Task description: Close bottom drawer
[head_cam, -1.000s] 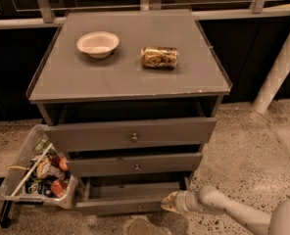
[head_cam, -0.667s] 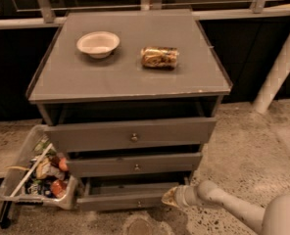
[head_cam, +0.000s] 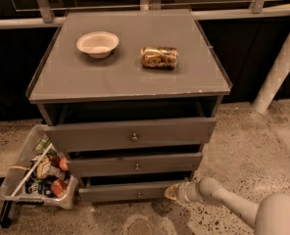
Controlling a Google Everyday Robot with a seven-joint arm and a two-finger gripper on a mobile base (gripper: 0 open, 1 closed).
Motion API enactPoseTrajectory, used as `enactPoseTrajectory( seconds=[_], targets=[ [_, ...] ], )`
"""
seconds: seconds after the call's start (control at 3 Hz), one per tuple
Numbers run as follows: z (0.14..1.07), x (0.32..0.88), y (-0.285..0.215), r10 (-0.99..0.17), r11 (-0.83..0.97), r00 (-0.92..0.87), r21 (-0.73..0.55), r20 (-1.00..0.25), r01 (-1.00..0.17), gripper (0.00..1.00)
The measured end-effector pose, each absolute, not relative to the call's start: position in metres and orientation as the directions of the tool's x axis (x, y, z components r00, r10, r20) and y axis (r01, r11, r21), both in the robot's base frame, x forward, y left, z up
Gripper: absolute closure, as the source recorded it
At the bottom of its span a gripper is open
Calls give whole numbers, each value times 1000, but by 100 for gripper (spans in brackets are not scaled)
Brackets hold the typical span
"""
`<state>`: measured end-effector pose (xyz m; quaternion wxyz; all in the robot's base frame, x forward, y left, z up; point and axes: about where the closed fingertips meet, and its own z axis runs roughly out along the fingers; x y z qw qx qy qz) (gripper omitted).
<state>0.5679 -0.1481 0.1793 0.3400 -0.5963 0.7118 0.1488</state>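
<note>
The grey cabinet [head_cam: 130, 77] has three drawers. The bottom drawer [head_cam: 123, 192] is the lowest; its flat grey front with a small round knob [head_cam: 139, 195] sits nearly flush under the middle drawer [head_cam: 135, 164], with only a dark gap above it. My gripper [head_cam: 171, 192] is low on the right and touches the right end of the bottom drawer's front. The white arm [head_cam: 233, 207] runs off to the lower right.
A white bowl [head_cam: 97, 43] and a lying can [head_cam: 159, 57] are on the cabinet top. The top drawer [head_cam: 131, 134] stands slightly out. A clear bin of snacks [head_cam: 37, 173] sits on the floor at the left. A white post [head_cam: 280, 65] stands at the right.
The bottom drawer has slid inward from well pulled out to almost shut. My gripper has followed it toward the cabinet, staying against its right end.
</note>
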Motion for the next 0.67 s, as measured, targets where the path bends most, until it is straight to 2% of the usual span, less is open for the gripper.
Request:
enactPoseTrajectory(
  seconds=[0.33,0.67],
  targets=[
    [179,568,-148,-748,244,-57,-194,-662,-950,82],
    [179,568,-148,-748,244,-57,-194,-662,-950,59]
  ],
)
